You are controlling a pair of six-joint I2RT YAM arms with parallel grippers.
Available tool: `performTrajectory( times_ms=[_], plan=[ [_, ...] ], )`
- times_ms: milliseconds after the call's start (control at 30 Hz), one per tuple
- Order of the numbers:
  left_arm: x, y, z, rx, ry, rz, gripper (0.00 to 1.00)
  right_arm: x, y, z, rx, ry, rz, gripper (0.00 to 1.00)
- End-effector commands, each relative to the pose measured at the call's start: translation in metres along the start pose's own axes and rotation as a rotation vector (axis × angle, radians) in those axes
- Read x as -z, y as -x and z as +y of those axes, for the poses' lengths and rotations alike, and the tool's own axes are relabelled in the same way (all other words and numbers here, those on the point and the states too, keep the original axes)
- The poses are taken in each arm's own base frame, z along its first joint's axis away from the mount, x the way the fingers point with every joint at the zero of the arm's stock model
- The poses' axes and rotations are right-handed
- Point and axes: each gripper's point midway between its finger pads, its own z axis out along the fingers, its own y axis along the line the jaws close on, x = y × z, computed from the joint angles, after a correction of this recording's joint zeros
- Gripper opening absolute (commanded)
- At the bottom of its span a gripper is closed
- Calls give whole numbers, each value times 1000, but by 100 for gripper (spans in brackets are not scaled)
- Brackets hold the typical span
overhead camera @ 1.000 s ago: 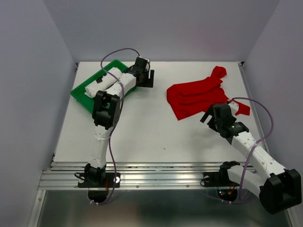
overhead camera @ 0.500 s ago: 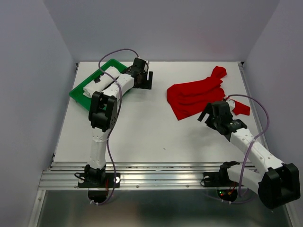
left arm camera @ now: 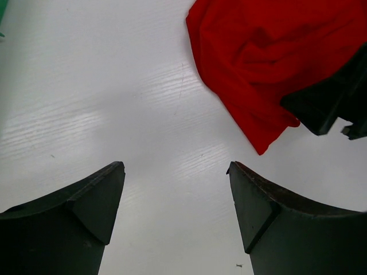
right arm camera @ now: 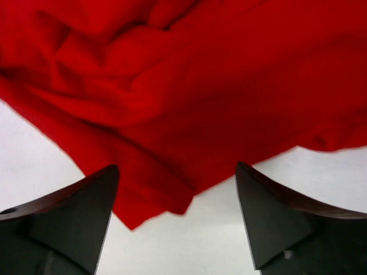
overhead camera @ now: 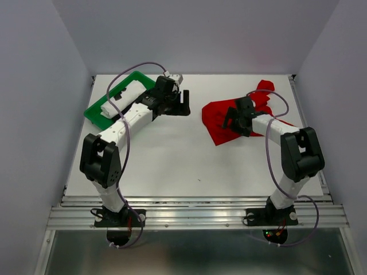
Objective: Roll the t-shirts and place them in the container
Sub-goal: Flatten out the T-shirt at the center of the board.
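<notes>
At right rear of table (overhead camera: 172, 166), red t-shirt (overhead camera: 215, 120) lies crumpled, one end bunched toward back edge. Right gripper (overhead camera: 231, 117) hovers over its left part, fingers spread wide, nothing between them; wrist view shows folded cloth edge just beyond fingertips. Left gripper (overhead camera: 184, 103) sits at centre rear, high over bare surface, fingers wide, empty, pointing toward shirt's left edge. At rear left, white t-shirt (overhead camera: 123, 96) lies rolled inside green tray (overhead camera: 93, 113).

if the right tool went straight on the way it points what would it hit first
Most likely the red t-shirt: its edge lies straight ahead of the open right tool, though depth is unclear.
</notes>
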Motion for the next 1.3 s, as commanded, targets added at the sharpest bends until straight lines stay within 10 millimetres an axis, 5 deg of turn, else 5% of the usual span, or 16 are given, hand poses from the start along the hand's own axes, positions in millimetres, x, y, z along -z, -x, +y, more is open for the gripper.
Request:
performTrajectory(
  times_ms=[0,33,100,200,233,367,533,600,700,767,833,933,1000,1133,1267],
  plan=[
    [30,8,0,22,9,-59,85,-26,3,26,-3,60,34,75],
    [34,9,1,22,17,-67,85,-26,4,27,-8,62,32,75],
    [41,8,5,18,39,-72,85,-29,-5,32,-6,79,55,55],
    [55,13,6,19,53,-96,85,-20,-16,47,20,116,56,7],
    [57,14,6,19,53,-100,85,-16,-27,56,42,138,71,1],
    [63,18,8,28,62,-117,85,6,-57,92,115,226,96,1],
    [62,17,10,50,64,-119,85,40,-129,162,240,398,183,1],
    [59,11,12,60,68,-99,85,50,-132,173,255,406,165,1],
    [61,6,13,62,68,-94,85,52,-98,155,236,303,25,1],
    [65,5,15,60,75,-102,85,50,-82,138,223,250,5,9],
    [66,5,15,60,76,-104,85,46,-57,116,173,202,-20,45],
    [66,2,15,63,74,-99,85,39,-33,83,143,125,-55,79],
    [66,0,14,66,68,-93,86,36,-24,67,150,78,-70,89],
    [65,-5,14,71,60,-84,87,19,-17,38,177,-42,-54,92],
    [68,-6,14,71,58,-86,87,1,-23,33,224,-84,-25,86]
  ],
)
